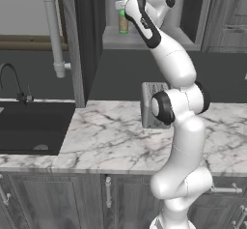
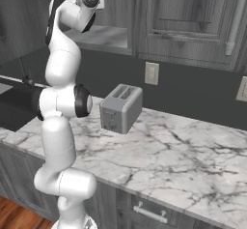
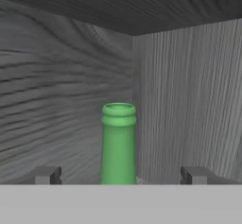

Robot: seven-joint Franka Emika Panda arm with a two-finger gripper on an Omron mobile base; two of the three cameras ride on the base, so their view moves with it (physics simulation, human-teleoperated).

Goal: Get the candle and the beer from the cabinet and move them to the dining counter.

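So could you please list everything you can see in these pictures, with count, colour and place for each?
green glass beer bottle: one, green with a pale label, upright on the open cabinet's shelf, its neck between the gripper's fingertips in the hand view
grey wood-grain wall cabinets: at least two, one open and one closed to its right, above the worktop
silver toaster: one, on the worktop by the wall
white marble worktop: one, grey-veined, over grey cupboards
black sink: one, set in the worktop's left end, dark tap behind
wall sockets: two, pale, on the dark backsplash
white door handle: one, on the open cabinet door
gripper: one, open, inside the cabinet at the bottle
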